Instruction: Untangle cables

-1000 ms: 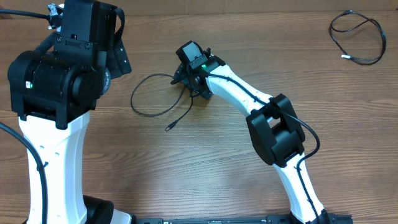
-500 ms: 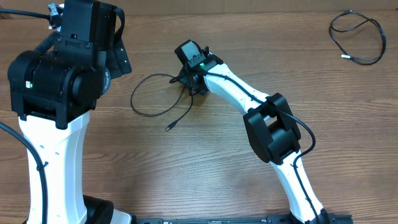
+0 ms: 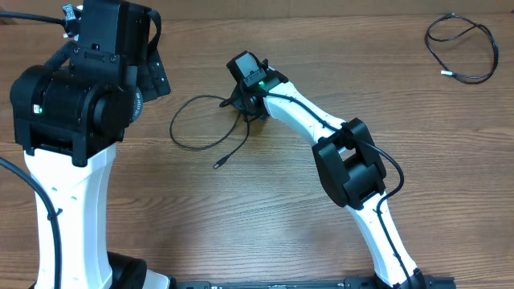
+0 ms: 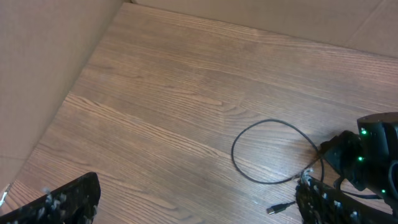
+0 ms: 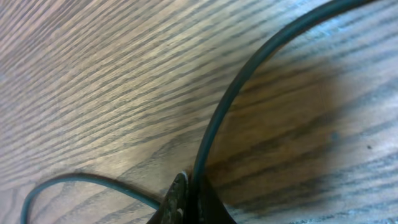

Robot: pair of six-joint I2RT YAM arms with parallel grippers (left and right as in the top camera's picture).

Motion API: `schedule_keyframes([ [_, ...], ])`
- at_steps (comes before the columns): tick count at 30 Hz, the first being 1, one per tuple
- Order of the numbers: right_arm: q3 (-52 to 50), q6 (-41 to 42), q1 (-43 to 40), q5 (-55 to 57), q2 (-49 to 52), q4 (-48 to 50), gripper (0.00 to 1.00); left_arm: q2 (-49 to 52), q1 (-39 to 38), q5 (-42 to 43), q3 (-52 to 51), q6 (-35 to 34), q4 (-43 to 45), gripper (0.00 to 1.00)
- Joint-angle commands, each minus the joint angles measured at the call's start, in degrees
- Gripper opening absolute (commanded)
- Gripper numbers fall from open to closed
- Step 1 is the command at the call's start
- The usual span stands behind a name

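- The right fingers (image 5: pixel 185 204) were pinched shut on the looped cable (image 5: pixel 219 112), gripping it at the loop's right end, mid-tabletop (image 3: pixel 241 217).
- That cable's plug end (image 3: pixel 218 164) lay loose just below the loop.
- The left fingers (image 4: pixel 65 200) stood wide apart, holding nothing.
- The second cable (image 3: pixel 461 50) lay coiled near the far right corner, well apart.

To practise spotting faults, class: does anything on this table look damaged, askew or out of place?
Nothing stands out. The looped cable lies in the middle, pinched in the shut right gripper. The coiled cable sits apart near the far right corner. No damage shows.
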Motion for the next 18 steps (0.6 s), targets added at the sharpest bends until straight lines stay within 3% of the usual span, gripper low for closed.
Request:
schedule_keyframes([
  [1,0.11,-6.84,-0.68,-0.52,5.27,-3.78,0.04,-0.02,0.00,0.13,0.07,1.14,-0.11,1.00],
  [10,18.18,-23.52,-7.37,-3.76,-5.95,-17.86,0.04,-0.02,0.00,0.02,0.07,1.14,-0.11,1.00],
  [18,42.10,-36.15,-21.11,-7.13,-15.23,-34.47,0.04,-0.02,0.00,0.20,-0.04,1.09,-0.11,1.00],
])
